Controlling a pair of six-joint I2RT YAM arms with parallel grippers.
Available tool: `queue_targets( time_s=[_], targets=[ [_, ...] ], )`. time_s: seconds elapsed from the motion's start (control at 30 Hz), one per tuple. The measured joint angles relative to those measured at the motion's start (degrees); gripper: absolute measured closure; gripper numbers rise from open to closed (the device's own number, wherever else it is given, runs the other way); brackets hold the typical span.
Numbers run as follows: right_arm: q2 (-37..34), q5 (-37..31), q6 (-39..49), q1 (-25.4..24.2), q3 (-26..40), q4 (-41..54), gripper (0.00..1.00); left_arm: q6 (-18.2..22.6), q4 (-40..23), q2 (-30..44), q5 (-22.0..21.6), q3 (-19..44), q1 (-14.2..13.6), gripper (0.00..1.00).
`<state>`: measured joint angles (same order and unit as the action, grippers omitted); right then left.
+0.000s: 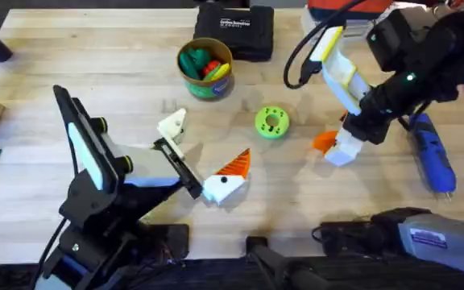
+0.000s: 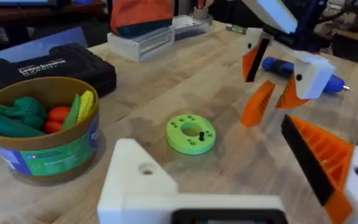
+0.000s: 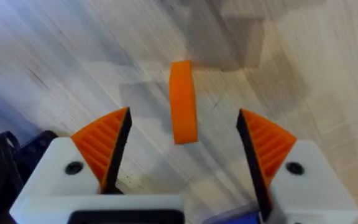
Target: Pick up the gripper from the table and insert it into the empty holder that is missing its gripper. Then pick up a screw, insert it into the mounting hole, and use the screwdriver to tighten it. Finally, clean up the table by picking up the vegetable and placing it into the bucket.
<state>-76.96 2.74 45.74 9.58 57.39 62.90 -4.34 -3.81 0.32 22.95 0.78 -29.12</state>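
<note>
The vegetable point(image 2: 18, 111) already sat in the bucket point(image 1: 205, 68); my right hand point(image 3: 182, 149) hung released over an orange piece point(image 3: 183, 102), left hand point(image 2: 241, 186) released too.

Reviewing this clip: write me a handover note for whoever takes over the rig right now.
Left end effector: open, empty, low over the table near the lime-green round disc.
Right end effector: open, fingers either side of a small orange flat piece lying on the wood, not gripping it.
Stubby bright-blue screwdriver: lying on the table beside the right arm.
Mustard-yellow round bucket: holds toy vegetables, including a dark-green leafy one.
Done: vegetable apparently binned. A dark stub, perhaps the screw, stands in the disc's face.
Left: pick up the orange piece and fit it into the left gripper's empty holder, then insert the screw and tighten it.
</note>
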Motion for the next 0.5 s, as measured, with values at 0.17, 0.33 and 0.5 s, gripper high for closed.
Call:
queue_targets(
  time_s=[0.17,0.33,0.5],
  targets=[
    [-1.79,-0.15,0.63,0.0,0.0,-0.32,0.088,0.0,0.0,-0.02,0.01,0.0,0.0,0.015],
    [-2.93,-0.13,1.03,0.0,0.0,-0.75,0.565,0.0,0.0,-0.02,0.01,0.0,0.0,0.015],
    [-3.15,-0.15,1.17,0.0,0.0,-0.99,0.852,0.0,0.0,-0.02,0.01,0.0,0.0,0.015]
  ],
)
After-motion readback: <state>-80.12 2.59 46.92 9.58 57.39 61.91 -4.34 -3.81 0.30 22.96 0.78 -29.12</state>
